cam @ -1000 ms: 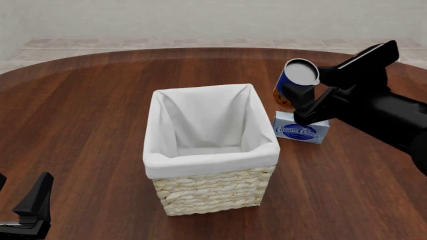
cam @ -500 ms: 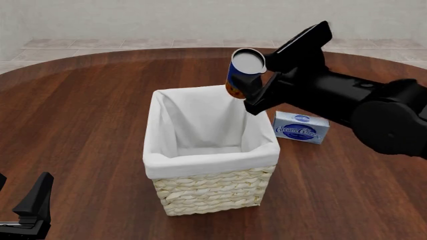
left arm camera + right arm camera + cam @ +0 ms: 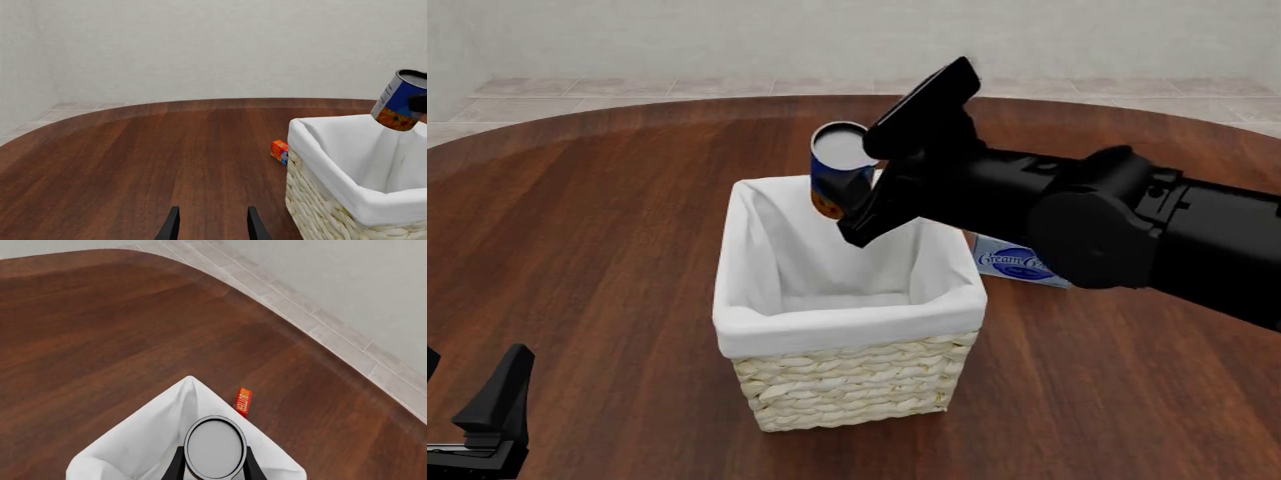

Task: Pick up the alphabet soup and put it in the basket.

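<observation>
My right end effector (image 3: pixel 861 205) is pinching the alphabet soup (image 3: pixel 839 180), one finger pressed against each side of the can, as the right wrist view confirms with the silver-white lid (image 3: pixel 215 447) seated between the two black fingers. The can is held clear of the worktop (image 3: pixel 601 230) and tilted, its lid facing up and toward the front camera, its orange-red lower band toward the basket. It hangs over the far rim of the basket (image 3: pixel 847 325), above the white cloth lining (image 3: pixel 827 250); I see no contact between can and lining. The left wrist view shows the same: the can in the air above the far edge of the basket's opening.

The basket stands upright on the worktop, its opening unobstructed, with nothing visible inside but the lining.

My left end effector (image 3: pixel 211 225) is spread, its two fingers apart with nothing between them, low over the worktop at the near left, well apart from the basket.

A blue-and-white cream cheese box (image 3: pixel 1021 262) lies on the worktop just beside the basket on its right, partly hidden by my right arm. A small red-and-orange box (image 3: pixel 279 151) lies on the worktop behind the basket, close to its wall.
</observation>
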Robot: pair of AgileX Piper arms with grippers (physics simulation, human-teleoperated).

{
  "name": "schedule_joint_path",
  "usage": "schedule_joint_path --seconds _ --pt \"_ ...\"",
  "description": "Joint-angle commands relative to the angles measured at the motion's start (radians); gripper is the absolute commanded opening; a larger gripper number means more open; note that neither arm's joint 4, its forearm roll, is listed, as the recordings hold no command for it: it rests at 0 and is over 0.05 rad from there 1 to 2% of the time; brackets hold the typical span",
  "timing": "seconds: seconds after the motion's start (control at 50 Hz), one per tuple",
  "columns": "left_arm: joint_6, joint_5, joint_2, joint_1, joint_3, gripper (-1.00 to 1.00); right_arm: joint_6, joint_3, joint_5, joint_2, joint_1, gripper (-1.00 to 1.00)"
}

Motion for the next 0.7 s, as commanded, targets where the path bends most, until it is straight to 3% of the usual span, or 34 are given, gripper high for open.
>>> schedule_joint_path --seconds 0.02,0.36,0.7 --pt "0.0 0.0 0.0 0.0 0.0 1.0 0.034 -0.021 0.004 0.075 0.029 -1.0" --pt "0.0 0.0 0.0 0.0 0.0 1.0 0.038 -0.025 0.016 0.15 0.036 -1.0" --pt "0.0 0.0 0.0 0.0 0.0 1.0 0.009 -0.054 0.058 0.232 -0.009 -1.0"
